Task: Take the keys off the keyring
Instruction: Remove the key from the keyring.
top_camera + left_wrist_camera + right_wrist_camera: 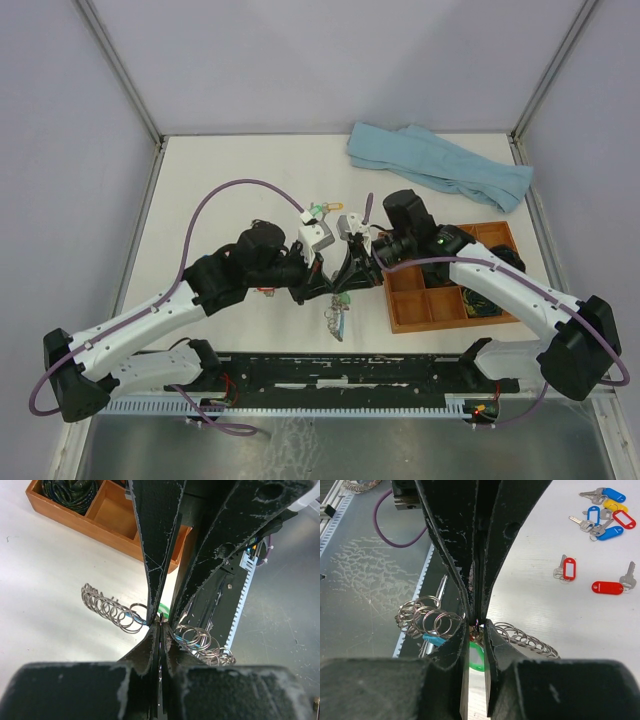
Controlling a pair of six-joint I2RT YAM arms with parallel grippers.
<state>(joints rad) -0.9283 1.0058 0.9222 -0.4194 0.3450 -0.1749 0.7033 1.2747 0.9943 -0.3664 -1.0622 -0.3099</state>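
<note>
**K:** Where's the keyring?
**Me:** The keyring (pixel 336 316) is mid-worktop (pixel 230 170), just beside the wooden tray (pixel 440 322), right under where the two arms meet. They come in tip to tip, so neither arm is nearer.
**K:** Left gripper?
**Me:** The left gripper (pixel 160 629) is fully closed and looks pinched on the ring's wire. Coils spill out either side of the tips, so the ring's long axis runs crosswise to that gripper.
**K:** Right?
**Me:** The right gripper (pixel 477 626) is narrow, just a thin slit. A bit of ring sits in the slit, hard against the left tips. I can't tell whether it's clamped or only bracketed.
**K:** Which key?
**Me:** The green-tagged key (pixel 476 658), directly below the right tips, at the ring. I'd guess that's the one in hand.
**K:** Others?
**Me:** Loose keys (pixel 600 512) with red, blue and yellow tags lie on the worktop, well apart from the ring. I'd call it partly done.
**K:** What does the next move turn on?
**Me:** The two grips touch at one spot on the wire. I think the key has to travel along the ring, crosswise to both grippers. Pulling straight back would just tug the ring.
</note>
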